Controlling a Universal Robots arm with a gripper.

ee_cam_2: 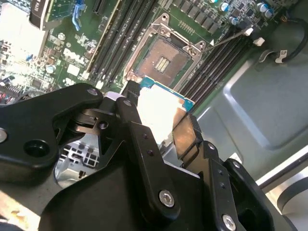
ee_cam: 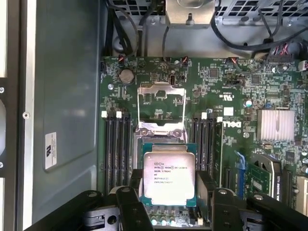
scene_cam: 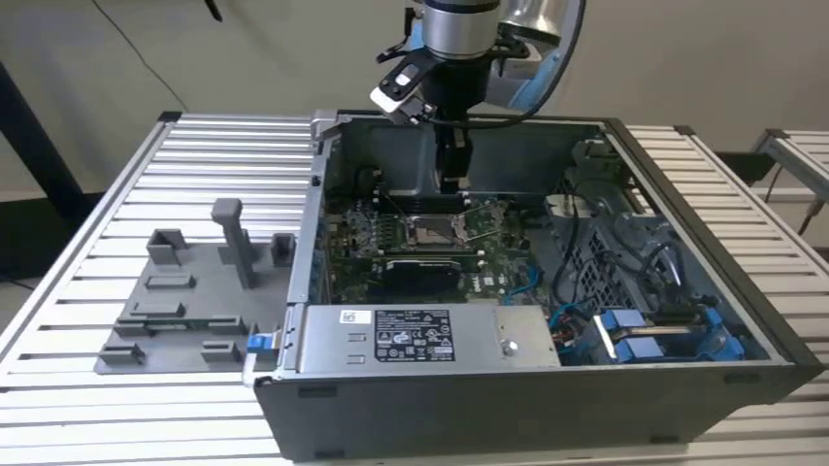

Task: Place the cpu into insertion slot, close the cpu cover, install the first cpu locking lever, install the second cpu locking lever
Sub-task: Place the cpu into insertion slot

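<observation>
My gripper is shut on the cpu, a flat square chip with a silver top and green edges, clamped by two opposite edges between the black fingers. The second wrist view has the cpu hovering just short of the insertion slot, whose dark centre lies bare inside its silver rim. The cpu cover, a silver frame with a square window, stands swung open beyond the chip. In the exterior view my gripper hangs inside the open computer case, a little above and behind the insertion slot.
Black memory slots run along both sides of the socket. A thin wire lever sticks out near the socket. A silver heatsink is on the board. The power supply, blue cable brackets and a grey fixture plate lie nearby.
</observation>
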